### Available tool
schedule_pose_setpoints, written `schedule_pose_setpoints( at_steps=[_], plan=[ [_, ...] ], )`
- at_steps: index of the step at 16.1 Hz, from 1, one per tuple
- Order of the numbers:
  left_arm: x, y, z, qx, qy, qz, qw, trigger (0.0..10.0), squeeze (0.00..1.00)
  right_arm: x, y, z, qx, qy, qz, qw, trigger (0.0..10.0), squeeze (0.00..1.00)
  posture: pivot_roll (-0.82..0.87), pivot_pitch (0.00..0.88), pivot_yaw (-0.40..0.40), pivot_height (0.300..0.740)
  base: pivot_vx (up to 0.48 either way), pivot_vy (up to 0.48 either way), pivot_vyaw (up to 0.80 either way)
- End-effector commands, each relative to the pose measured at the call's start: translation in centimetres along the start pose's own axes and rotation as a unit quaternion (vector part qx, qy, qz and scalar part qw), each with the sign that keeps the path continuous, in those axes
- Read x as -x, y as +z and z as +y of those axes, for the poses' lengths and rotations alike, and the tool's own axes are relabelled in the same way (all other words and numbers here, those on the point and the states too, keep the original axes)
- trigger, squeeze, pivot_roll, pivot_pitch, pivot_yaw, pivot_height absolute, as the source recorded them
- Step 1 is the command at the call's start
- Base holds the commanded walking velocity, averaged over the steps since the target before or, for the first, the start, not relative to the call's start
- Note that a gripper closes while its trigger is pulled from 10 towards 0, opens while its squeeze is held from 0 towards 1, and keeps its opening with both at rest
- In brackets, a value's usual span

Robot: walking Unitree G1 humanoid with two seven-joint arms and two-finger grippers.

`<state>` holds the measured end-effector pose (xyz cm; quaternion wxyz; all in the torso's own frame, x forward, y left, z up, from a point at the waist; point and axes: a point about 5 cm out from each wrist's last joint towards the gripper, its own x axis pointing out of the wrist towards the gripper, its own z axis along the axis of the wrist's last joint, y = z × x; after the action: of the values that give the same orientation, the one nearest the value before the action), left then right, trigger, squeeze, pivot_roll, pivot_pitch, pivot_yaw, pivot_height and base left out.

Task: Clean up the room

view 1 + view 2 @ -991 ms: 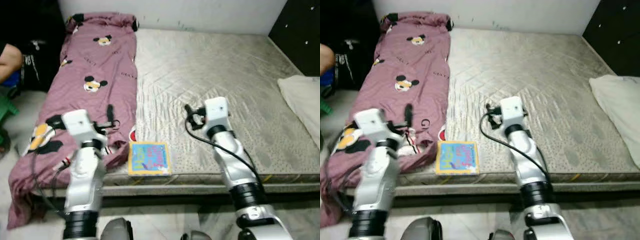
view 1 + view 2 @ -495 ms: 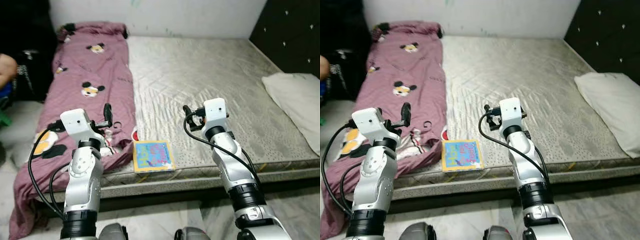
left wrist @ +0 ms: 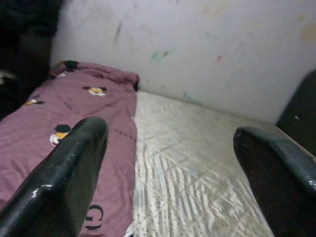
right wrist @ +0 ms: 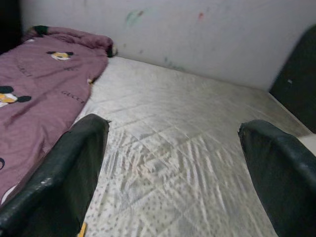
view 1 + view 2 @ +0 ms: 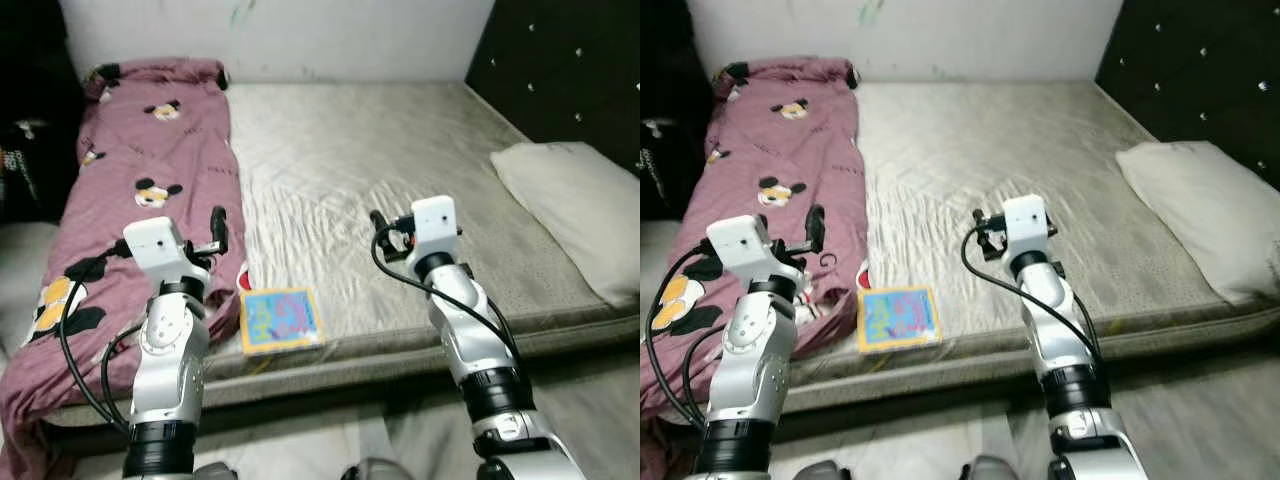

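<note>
Left eye view: my left gripper (image 5: 219, 225) and right gripper (image 5: 378, 224) hang above the mattress (image 5: 400, 150) edge, fingers spread wide, holding nothing, ready to reach.
Book: a flat, glossy picture book (image 5: 280, 319) lies at the near edge, between my arms.
Blanket: soft maroon cartoon-mouse blanket (image 5: 150, 150) drapes over the mattress's left side.
Pillow: plump white pillow (image 5: 565, 215) far right.

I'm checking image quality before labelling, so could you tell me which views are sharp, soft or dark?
Left eye view: evenly lit but motion-blurred on the grey quilted mattress, darkest at the left edge. Left wrist view: the near black fingers are blurred and the maroon cartoon-print blanket is soft. Right wrist view: similar, dim.
</note>
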<state>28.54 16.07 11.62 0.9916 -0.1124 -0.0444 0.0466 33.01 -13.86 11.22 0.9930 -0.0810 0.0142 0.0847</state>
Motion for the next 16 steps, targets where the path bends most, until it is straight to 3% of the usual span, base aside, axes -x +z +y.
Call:
schedule_pose_setpoints(
  at_steps=[1, 8, 16],
  plan=[
    [-0.05, 0.14, -0.33, -0.004, -0.009, -0.002, 1.0, 10.0, 0.0, -0.19, 0.31, -0.11, -0.001, -0.002, -0.003, 1.0, 10.0, 0.0, -0.07, 0.0, -0.051, 0.74, 0.304, 0.0, 0.0],
    [-0.02, 0.08, -0.4, -0.002, -0.015, -0.001, 1.0, 10.0, 0.0, -0.17, 0.29, -0.08, -0.001, -0.003, -0.004, 1.0, 10.0, 0.0, -0.07, 0.0, -0.049, 0.74, 0.164, 0.0, 0.0],
    [0.07, -0.02, -0.51, -0.008, -0.022, -0.001, 1.0, 10.0, 0.0, -0.14, 0.11, -0.01, 0.0, -0.001, -0.001, 1.0, 10.0, 0.0, -0.06, 0.0, -0.049, 0.74, 0.329, 0.0, 0.0]
  ],
)
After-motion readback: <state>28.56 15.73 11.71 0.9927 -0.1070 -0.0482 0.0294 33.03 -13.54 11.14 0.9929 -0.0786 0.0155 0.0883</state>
